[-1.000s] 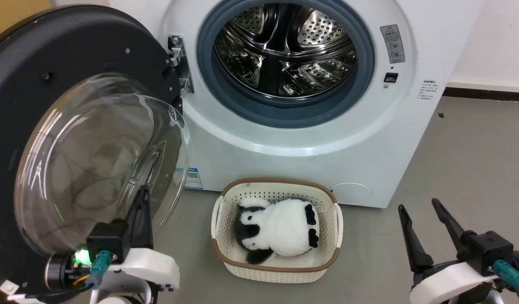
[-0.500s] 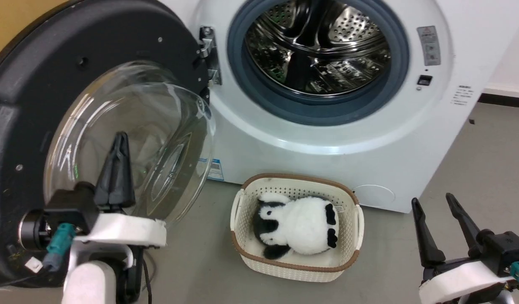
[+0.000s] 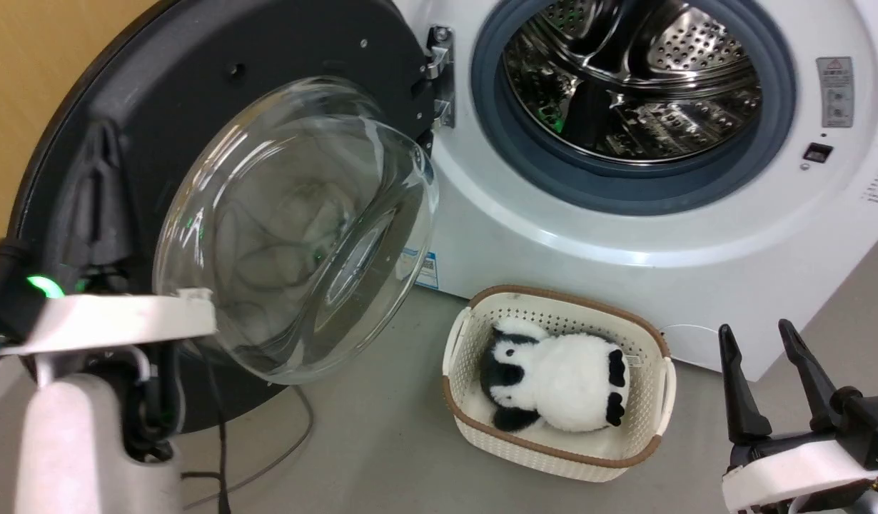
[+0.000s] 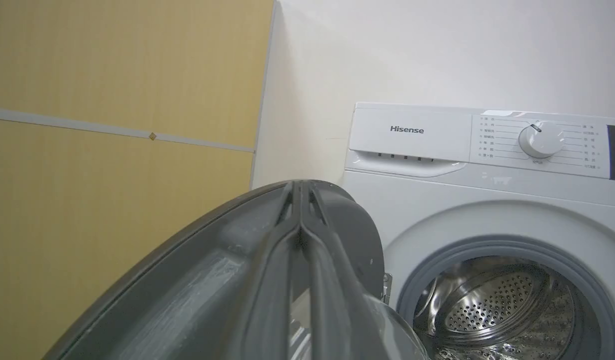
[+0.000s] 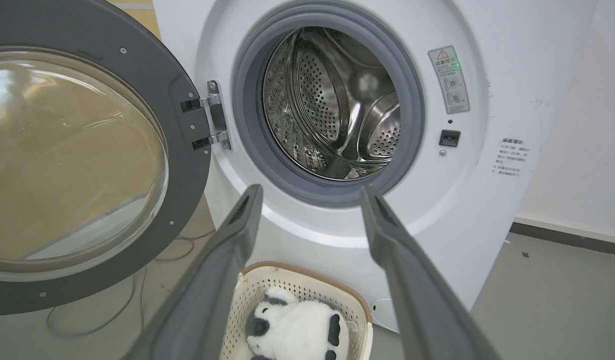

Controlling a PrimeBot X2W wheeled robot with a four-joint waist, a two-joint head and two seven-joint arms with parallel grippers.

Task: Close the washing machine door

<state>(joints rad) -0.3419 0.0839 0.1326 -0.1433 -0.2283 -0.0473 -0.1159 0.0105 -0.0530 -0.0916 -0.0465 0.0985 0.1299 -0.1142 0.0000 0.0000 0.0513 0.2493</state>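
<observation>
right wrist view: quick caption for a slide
Open right gripper faces the washing machine, its door swung wide at left, a plush panda in the basket below.

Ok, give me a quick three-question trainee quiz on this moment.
1. True or false: the round glossy black washing machine door is latched shut.
2. What lies in the cream perforated plastic basket? A) a towel B) a black-and-white plush toy C) nothing
3. Fill in: the fingers of the right tool stand ___, while those of the left tool are shut.
Key: 1 false; 2 B; 3 open.
</observation>
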